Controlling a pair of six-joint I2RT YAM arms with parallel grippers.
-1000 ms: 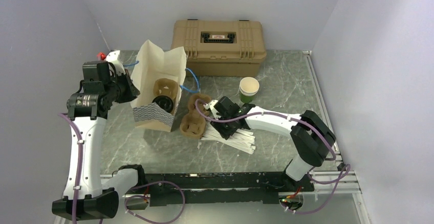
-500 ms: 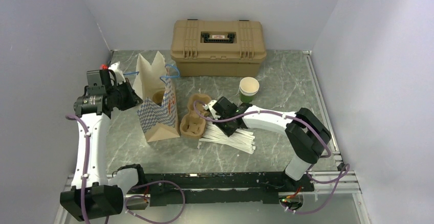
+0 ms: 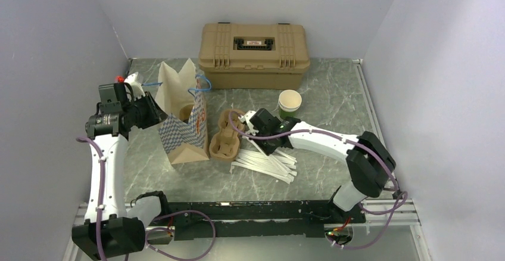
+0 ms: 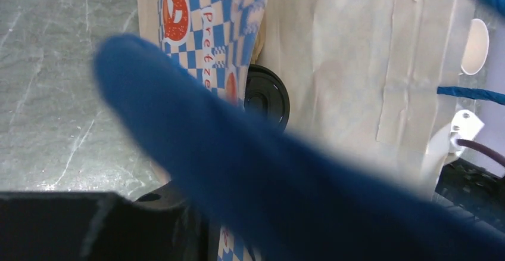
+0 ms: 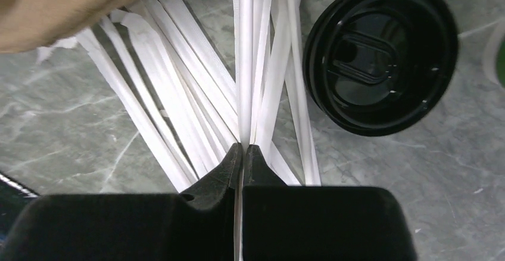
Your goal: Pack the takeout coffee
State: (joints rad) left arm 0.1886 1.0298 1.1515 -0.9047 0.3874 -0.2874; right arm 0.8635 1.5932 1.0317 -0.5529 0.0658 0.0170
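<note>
The takeout coffee stands inside the checkered paper bag (image 3: 184,127); only its black lid (image 4: 266,97) shows, in the left wrist view. The bag stands upright with its blue handles up. My left gripper (image 3: 152,113) is at the bag's left edge, starting to open at the bag wall (image 4: 229,243); a blurred blue handle (image 4: 250,171) hides most of the jaws. My right gripper (image 3: 266,136) is shut on one white wrapped straw (image 5: 245,64) over the pile of straws (image 3: 268,161).
A tan pulp cup carrier (image 3: 226,137) lies between the bag and my right gripper. A loose black lid (image 5: 381,58) lies beside the straws. A green paper cup (image 3: 289,103) stands behind, and a tan toolbox (image 3: 254,55) at the back.
The bag went from tipped open towards the camera to standing upright, with my left gripper on it. My right gripper closed on the straw and rose slightly.
</note>
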